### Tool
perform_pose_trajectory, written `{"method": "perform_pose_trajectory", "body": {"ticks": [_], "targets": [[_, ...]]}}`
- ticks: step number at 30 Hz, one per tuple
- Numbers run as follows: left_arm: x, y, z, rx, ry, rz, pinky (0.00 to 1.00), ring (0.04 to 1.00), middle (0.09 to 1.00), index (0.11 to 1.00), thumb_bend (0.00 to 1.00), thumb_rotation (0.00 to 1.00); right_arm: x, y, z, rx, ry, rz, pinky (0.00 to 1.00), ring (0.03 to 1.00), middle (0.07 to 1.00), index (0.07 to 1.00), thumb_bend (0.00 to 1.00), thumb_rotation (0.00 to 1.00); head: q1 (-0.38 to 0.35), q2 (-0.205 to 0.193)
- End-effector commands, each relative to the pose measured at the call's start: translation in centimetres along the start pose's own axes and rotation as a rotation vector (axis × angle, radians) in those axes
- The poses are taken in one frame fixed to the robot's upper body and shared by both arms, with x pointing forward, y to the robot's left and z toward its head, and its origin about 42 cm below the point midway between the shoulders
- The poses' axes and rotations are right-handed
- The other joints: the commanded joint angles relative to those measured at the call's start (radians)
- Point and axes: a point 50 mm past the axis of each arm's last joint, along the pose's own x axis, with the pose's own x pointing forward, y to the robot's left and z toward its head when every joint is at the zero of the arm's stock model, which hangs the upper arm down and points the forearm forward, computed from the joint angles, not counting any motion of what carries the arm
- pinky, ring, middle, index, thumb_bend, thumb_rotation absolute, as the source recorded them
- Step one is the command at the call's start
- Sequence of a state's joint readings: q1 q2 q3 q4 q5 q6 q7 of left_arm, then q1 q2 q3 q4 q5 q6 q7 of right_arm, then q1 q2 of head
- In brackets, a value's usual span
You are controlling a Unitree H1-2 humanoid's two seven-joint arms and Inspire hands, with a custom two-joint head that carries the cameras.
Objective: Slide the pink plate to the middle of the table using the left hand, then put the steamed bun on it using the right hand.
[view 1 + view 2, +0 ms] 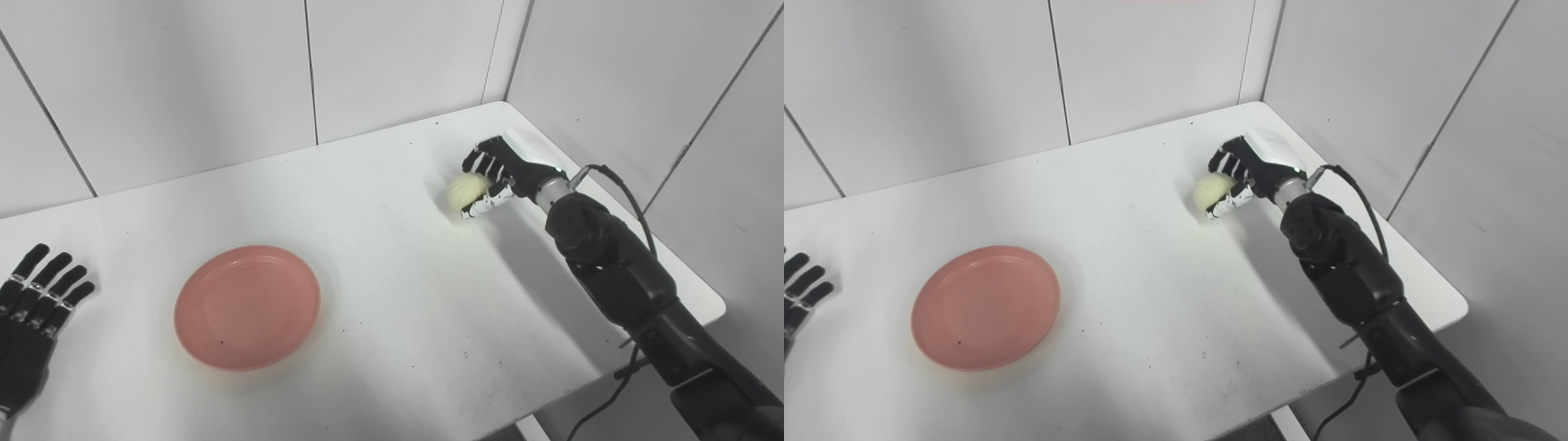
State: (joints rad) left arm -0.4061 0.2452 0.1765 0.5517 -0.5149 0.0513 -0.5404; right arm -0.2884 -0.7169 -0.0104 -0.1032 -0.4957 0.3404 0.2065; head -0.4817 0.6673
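the right hand (497, 174) was curled around the steamed bun (467, 190), a pale cream, rounded, faintly pleated lump, well to the right of the pink plate (247, 307) and farther back. the left hand (30, 318) lay flat left of the plate, fingers spread, holding nothing.

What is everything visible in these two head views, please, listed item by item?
pink plate: one, pink, bare, on the table's near left part.
steamed bun: one, pale yellow-white, far right of the table, inside the right hand's fingers.
table: one, white, speckled with small dark marks.
wall panels: white, behind and to the right.
cable: one, black, along the right arm.
left hand: black, open, flat at the left edge, apart from the plate.
right hand: black and white, shut on the bun.
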Motion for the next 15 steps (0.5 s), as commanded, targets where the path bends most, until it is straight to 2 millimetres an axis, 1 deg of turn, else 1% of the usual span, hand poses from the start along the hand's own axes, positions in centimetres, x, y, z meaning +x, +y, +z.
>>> {"method": "perform_pose_trajectory", "body": {"ticks": [1,5,6,7,8,9,10,11,12,13,14,15], "targets": [[-4.2,0.4,-7.0,-0.092,0.219,0.100,0.78,0.806,0.830,0.836,0.60,0.88,-0.1,-3.3,1.6,-0.030,-0.050,-0.065,0.38,0.431,0.449,0.531,0.52,0.00,0.014,-0.002],[-4.1,-0.3,-7.1,-0.080,0.216,0.095,0.77,0.809,0.836,0.838,0.61,0.87,-0.3,-4.1,4.4,-0.035,-0.114,-0.067,0.37,0.428,0.452,0.532,0.52,0.00,0.037,-0.002],[-4.1,-0.5,-7.2,-0.078,0.216,0.095,0.78,0.813,0.841,0.843,0.61,0.87,-0.3,-4.3,4.9,-0.043,-0.135,-0.067,0.38,0.429,0.453,0.532,0.52,0.00,0.054,-0.004],[-4.1,-0.7,-7.2,-0.077,0.215,0.095,0.78,0.814,0.842,0.843,0.61,0.87,-0.3,-4.4,5.1,-0.048,-0.147,-0.068,0.38,0.429,0.453,0.533,0.52,0.00,0.054,-0.004],[-4.0,-1.0,-7.3,-0.077,0.214,0.091,0.78,0.815,0.843,0.844,0.61,0.87,-0.3,-4.4,5.9,-0.047,-0.171,-0.065,0.38,0.429,0.453,0.533,0.52,0.00,0.075,-0.005],[-4.0,-1.2,-7.3,-0.077,0.214,0.088,0.79,0.822,0.849,0.849,0.60,0.88,-0.3,-4.5,6.4,-0.045,-0.186,-0.062,0.39,0.432,0.454,0.534,0.52,0.00,0.075,-0.005],[-3.9,-1.6,-7.4,-0.073,0.212,0.087,0.79,0.826,0.852,0.852,0.61,0.88,-0.3,-4.5,7.2,-0.038,-0.208,-0.053,0.39,0.433,0.455,0.535,0.52,0.00,0.105,-0.007],[-3.8,-1.9,-7.4,-0.071,0.212,0.087,0.80,0.829,0.854,0.855,0.61,0.89,-0.3,-4.5,7.8,-0.032,-0.223,-0.047,0.39,0.435,0.455,0.536,0.52,0.00,0.105,-0.007],[-3.7,-2.3,-7.4,-0.066,0.210,0.083,0.80,0.834,0.860,0.860,0.61,0.89,-0.2,-4.3,8.6,-0.027,-0.239,-0.033,0.39,0.435,0.453,0.537,0.52,0.00,0.131,-0.007],[-3.7,-2.6,-7.5,-0.062,0.209,0.080,0.81,0.836,0.863,0.864,0.61,0.90,-0.1,-4.2,9.2,-0.025,-0.250,-0.023,0.39,0.433,0.452,0.538,0.52,0.00,0.131,-0.007],[-3.6,-3.1,-7.5,-0.060,0.207,0.079,0.81,0.837,0.864,0.865,0.60,0.90,0.1,-4.1,9.8,-0.026,-0.269,-0.009,0.39,0.432,0.451,0.538,0.52,0.00,0.158,-0.007],[-3.5,-3.5,-7.5,-0.058,0.206,0.079,0.82,0.845,0.871,0.872,0.60,0.90,0.3,-3.9,10.3,-0.028,-0.283,0.000,0.39,0.429,0.452,0.536,0.52,0.00,0.158,-0.007]]}}
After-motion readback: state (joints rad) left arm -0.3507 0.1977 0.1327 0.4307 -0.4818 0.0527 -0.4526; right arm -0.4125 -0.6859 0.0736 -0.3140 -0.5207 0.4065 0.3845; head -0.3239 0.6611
